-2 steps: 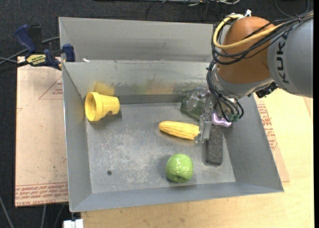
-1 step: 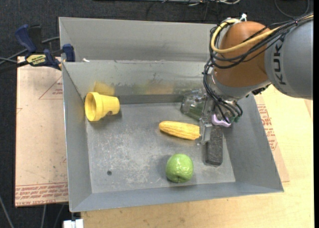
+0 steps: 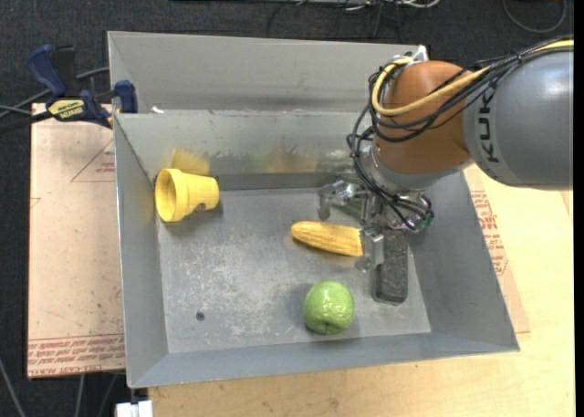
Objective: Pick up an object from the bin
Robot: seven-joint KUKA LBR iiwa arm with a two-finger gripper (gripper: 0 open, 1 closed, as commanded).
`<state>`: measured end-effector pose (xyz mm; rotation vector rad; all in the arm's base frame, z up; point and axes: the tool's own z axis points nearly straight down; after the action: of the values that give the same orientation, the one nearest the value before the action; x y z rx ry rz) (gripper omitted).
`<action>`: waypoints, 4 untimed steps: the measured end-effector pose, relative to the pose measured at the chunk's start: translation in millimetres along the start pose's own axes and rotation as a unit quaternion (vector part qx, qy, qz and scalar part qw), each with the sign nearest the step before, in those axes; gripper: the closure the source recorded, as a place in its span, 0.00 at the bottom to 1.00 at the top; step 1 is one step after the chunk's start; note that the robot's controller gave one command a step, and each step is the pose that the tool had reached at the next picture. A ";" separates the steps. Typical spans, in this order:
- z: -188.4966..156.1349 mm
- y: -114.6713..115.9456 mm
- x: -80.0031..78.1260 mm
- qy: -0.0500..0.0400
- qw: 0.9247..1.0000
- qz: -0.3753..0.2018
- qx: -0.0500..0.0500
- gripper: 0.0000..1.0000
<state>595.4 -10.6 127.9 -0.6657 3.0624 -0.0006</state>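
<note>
While the arm (image 3: 534,123) reaches in from the right, the bin (image 3: 274,351) holds a cup, a corn cob and an apple, each apart from the others, plus a dark block by the gripper and something green behind the gripper.

Bin: grey metal, sloped walls, flat scuffed floor.

Arm: grey link entering at upper right. Black letters "KU" are legible on it, and the rest of the word is hidden by the cables and the curve of the link. No other writing on the robot can be read. An orange cover (image 3: 424,119) sits at the wrist, with yellow and black cables (image 3: 392,100) looped round it.

Gripper (image 3: 383,278): hangs below the cover, low over the right half of the floor, nearer the right wall than the left. Cannot tell from this angle whether it is spread or pressed together.

Cup (image 3: 185,194): yellow, lying on its side at the back left of the floor, mouth facing left. Well apart from the gripper.

Corn (image 3: 327,238): yellow cob, lying mid-floor, long axis roughly left to right, right end a little nearer the front. That end is just beside the gripper's left side. Cannot tell whether they touch. Nearer the gripper than the cup or the apple.

Apple (image 3: 328,307): green, round, near the front wall, in front of the corn and to the gripper's front left, touching neither.
</note>
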 end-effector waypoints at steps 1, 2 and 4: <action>57.5 -0.4 4.8 -0.001 0.985 0.170 0.000 1.00; 57.5 -0.4 4.8 -0.001 0.985 0.170 0.000 1.00; -51.2 -6.7 3.3 -0.003 0.985 0.170 0.000 1.00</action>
<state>594.8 -18.2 179.0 -0.1343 3.1250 0.0028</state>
